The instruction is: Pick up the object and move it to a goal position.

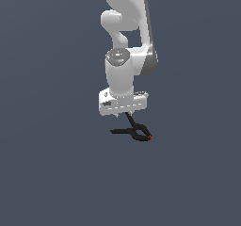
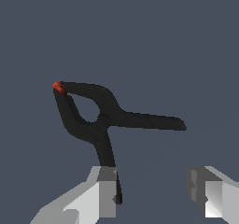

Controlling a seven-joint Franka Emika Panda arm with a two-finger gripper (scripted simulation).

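Observation:
The object is a small black spring clamp (image 1: 135, 132) with a looped jaw, a tiny red tip and two thin handles in a V. In the exterior view it lies just below my white hand, and one handle points up towards my gripper (image 1: 126, 114). In the wrist view the clamp (image 2: 100, 120) has one handle running out sideways. The other handle runs back between my fingers, against the inner side of one finger (image 2: 106, 190). The other finger (image 2: 207, 195) stands well apart from it. The gripper (image 2: 154, 188) is open.
A plain dark blue-grey ground fills both views. The white arm (image 1: 126, 41) rises straight above the hand. No other objects or edges show.

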